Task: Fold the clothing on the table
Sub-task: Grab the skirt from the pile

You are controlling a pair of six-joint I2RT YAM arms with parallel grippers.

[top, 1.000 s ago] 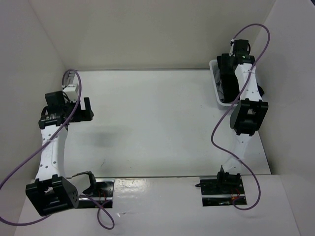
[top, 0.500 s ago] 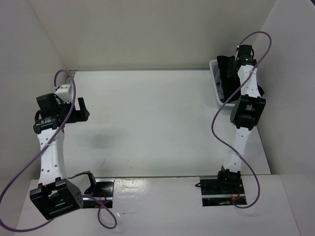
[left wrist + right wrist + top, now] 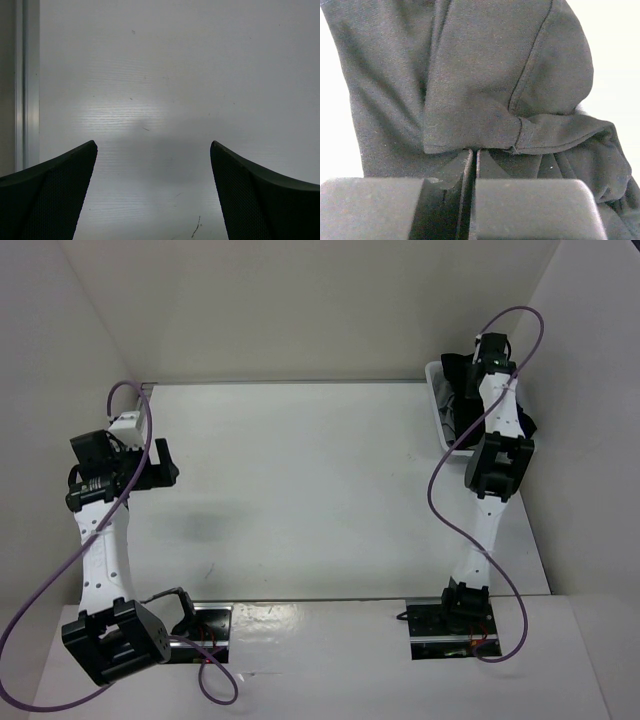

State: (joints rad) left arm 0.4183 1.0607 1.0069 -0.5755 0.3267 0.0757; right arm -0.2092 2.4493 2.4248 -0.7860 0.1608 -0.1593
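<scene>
Item: black soft fabric garment [image 3: 470, 75], plain, seamed, bunched at the small white plastic basket [image 3: 436, 410] on the far-right corner of the flat white rectangular counter [image 3: 300, 470].
Right pincer [image 3: 474, 152]: fingers pressed together, pinching a fold of the garment.
Left pincer [image 3: 152, 145]: spread wide, over the counter beside its metal rail [image 3: 27, 75].

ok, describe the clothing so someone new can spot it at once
Start at the white table and go to its far right corner, where a small white basket sits under the right arm. The clothing is the bunched black fabric there, pinched by the right gripper: a soft, dark thing, with a stitched seam.
</scene>
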